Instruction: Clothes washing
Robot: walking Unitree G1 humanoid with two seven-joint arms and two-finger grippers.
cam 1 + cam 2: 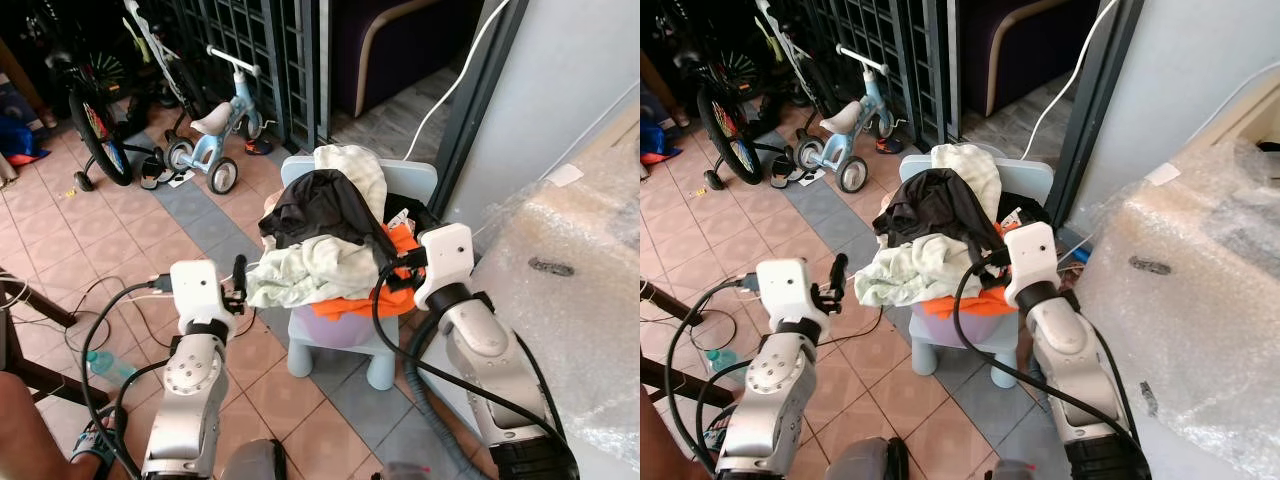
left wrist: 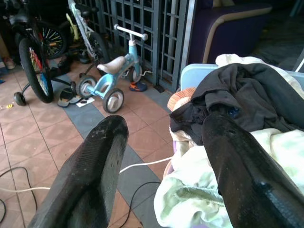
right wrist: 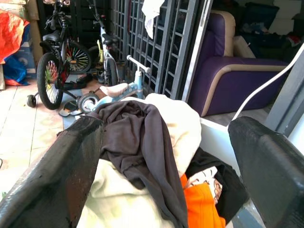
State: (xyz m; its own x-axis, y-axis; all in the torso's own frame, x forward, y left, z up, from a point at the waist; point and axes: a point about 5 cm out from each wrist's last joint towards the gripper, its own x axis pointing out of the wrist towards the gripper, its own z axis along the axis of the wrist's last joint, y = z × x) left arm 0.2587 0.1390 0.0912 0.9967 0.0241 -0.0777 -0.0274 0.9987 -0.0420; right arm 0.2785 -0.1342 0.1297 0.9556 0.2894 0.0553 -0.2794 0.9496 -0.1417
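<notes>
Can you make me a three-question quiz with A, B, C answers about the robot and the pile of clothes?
1. Where is the clothes pile?
A. on a small chair
B. on the floor
C. on the bike

2. What colour is the top garment?
A. pink
B. black
C. yellow

3. How is the left gripper?
A. shut on a sock
B. holding a cable
C. open

Answers: 1 A, the pile sits on the pale blue chair. 2 B, a black garment lies on top. 3 C, its fingers are apart with nothing between them.

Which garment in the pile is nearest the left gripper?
The pale green garment, draped off the pile's left edge beside the left gripper; the black garment and orange one lie farther off.
</notes>
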